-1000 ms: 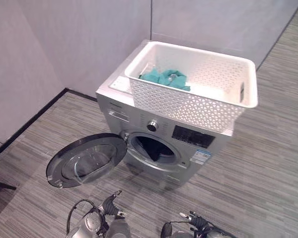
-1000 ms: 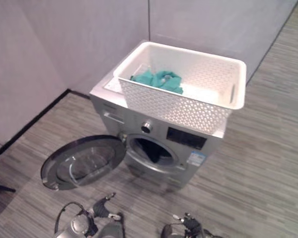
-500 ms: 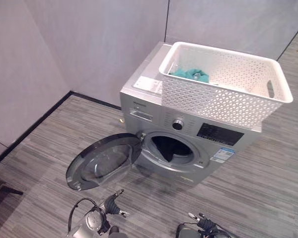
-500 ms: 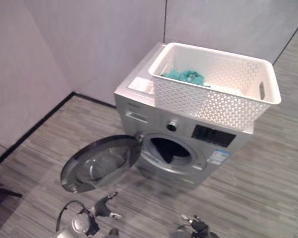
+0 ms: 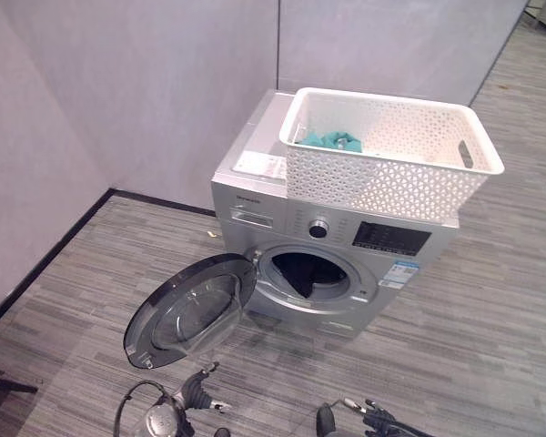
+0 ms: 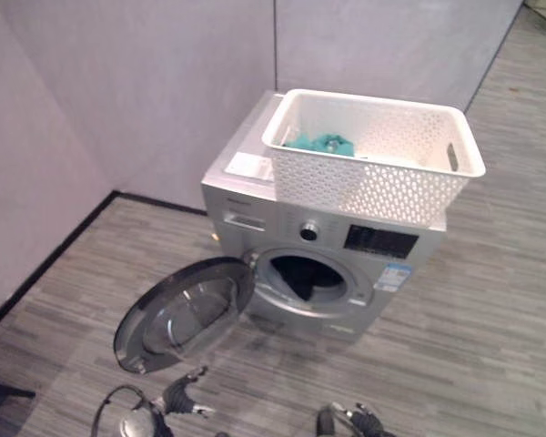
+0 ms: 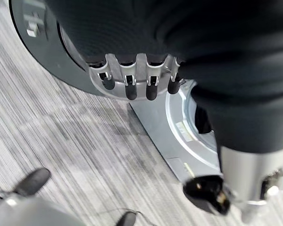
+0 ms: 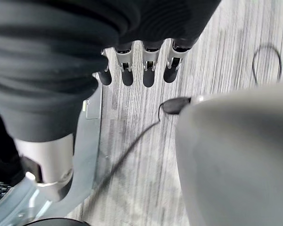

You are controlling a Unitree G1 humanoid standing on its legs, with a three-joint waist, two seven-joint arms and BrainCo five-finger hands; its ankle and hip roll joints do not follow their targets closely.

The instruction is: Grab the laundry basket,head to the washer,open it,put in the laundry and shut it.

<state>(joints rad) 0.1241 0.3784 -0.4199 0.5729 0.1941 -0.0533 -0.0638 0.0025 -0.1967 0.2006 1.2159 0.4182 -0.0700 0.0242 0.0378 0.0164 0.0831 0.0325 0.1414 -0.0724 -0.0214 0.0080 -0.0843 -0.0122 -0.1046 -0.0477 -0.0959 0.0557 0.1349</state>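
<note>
- Between the earlier frames and now the whole head view has swung, so the camera has moved; the basket, washer and door keep the same places relative to one another.
- Sitting on top of the silver washer (image 5: 332,238), the white laundry basket (image 5: 391,164) holds teal laundry (image 5: 328,140) in its far left corner.
- At floor level the round washer door (image 5: 193,309) hangs wide open to the left, and the drum opening (image 5: 310,270) shows dark beside it.
- Low at the bottom edge of the head view, the left hand (image 7: 132,84) hangs with its fingers relaxed and straight, holding nothing.
- Over the striped floor (image 8: 217,61), the right hand (image 8: 137,70) hangs the same way, fingers loose and empty.
- Judging by this, fetching the basket, reaching the washer and opening it look done; moving the teal laundry into the drum and shutting the door remain.
</note>
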